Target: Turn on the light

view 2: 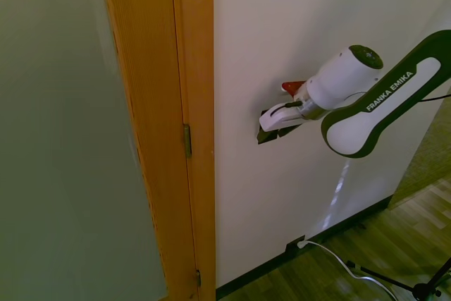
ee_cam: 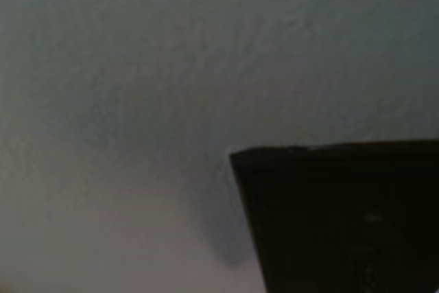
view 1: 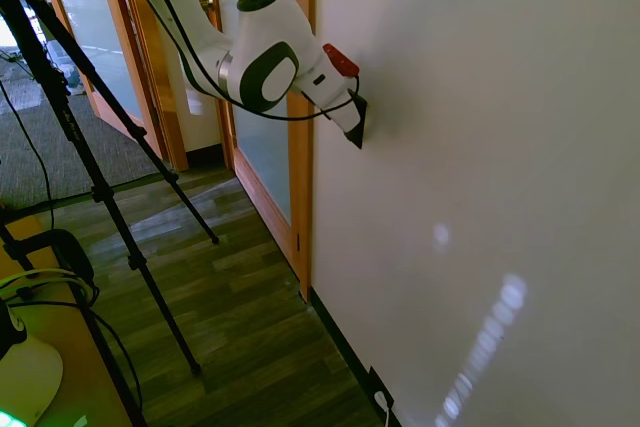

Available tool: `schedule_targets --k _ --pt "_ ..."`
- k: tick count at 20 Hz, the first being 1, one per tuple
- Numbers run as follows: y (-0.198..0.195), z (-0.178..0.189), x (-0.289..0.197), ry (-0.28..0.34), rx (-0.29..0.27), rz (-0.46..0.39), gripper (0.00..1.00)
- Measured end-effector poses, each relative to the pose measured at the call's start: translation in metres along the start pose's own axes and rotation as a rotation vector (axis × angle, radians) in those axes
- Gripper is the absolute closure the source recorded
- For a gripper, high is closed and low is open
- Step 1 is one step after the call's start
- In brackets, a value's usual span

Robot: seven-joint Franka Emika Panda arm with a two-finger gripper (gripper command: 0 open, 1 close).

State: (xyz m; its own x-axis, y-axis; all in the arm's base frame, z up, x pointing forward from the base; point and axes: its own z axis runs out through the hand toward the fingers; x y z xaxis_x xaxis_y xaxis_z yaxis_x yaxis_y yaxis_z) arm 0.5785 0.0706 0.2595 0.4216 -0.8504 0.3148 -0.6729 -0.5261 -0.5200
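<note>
The light itself is out of view. Its switch (ee_cam: 343, 217) is a small black upright plate on the white wall; it fills one corner of the wrist view at very close range. In the second exterior view a dark edge of the switch (view 2: 263, 137) peeks out behind my gripper (view 2: 272, 126). The gripper (view 1: 356, 123) points straight into the wall, at or touching the plate just beside the wooden door frame. The hand's white body hides the fingers, so I cannot tell their state.
A wooden door frame (view 2: 194, 103) with a frosted glass door (view 2: 56, 139) stands right next to the switch. Low on the wall, a black socket plate with a white plug (view 2: 294, 247) sits at the skirting. Below is wood flooring (view 1: 250, 327).
</note>
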Motion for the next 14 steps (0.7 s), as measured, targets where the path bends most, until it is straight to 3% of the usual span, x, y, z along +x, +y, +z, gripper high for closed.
schedule_targets --k 9,14 --pt "0.006 -0.008 0.009 0.034 0.028 0.034 1.00" --pt "-0.002 -0.008 0.012 0.028 0.016 0.046 1.00"
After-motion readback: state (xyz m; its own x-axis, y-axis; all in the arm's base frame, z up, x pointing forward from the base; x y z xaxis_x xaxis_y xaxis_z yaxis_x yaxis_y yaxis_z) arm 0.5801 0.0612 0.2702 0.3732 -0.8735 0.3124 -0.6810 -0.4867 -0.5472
